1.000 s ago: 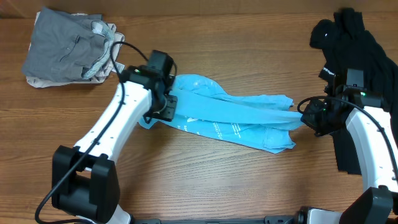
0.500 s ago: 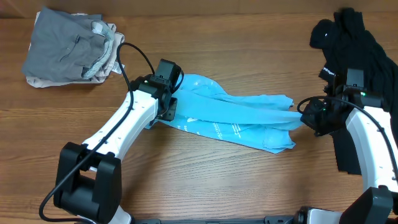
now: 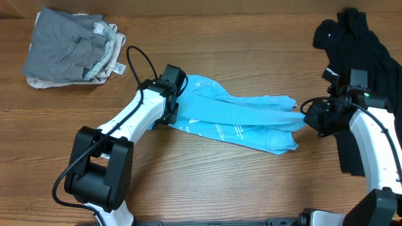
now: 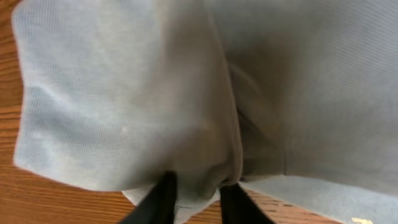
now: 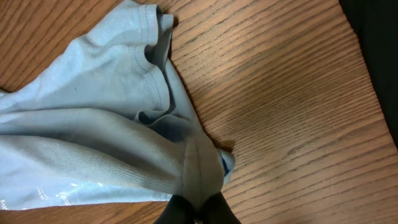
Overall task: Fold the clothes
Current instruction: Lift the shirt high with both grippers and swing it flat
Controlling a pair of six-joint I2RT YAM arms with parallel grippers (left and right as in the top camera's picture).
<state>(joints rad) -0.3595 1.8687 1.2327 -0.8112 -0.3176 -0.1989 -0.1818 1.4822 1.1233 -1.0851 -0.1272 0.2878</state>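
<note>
Has a sky-blue T-shirt (image 3: 239, 119) lying crumpled and drawn out lengthwise across the middle of the wooden surface (image 3: 188, 182), with white print showing on its lower fold. Pinches the shirt's right end in the right tool (image 3: 306, 117), shut tight on a bunched ridge of cloth. Shows this from the right wrist as a fold of blue fabric running straight down into closed black fingers (image 5: 177, 218), with a stitched hem curling just above the grip and lying flat on the wood.

Meets the shirt's left end with the left tool (image 3: 176, 94), leaning in from the left over the rounded blue bulge there. Sets two dark fingertips (image 4: 163, 198) narrowly apart on either side of a hanging fold of the cloth, with fabric filling the gap between them. Cannot tell whether that fold is firmly pinched or only straddled.

Has a black garment (image 3: 364, 56) heaped along the far right edge of the surface, partly under the right arm and apart from the blue shirt. Has a pile of grey and pale clothes (image 3: 66, 50) in the far left corner, well apart from both tools
</note>
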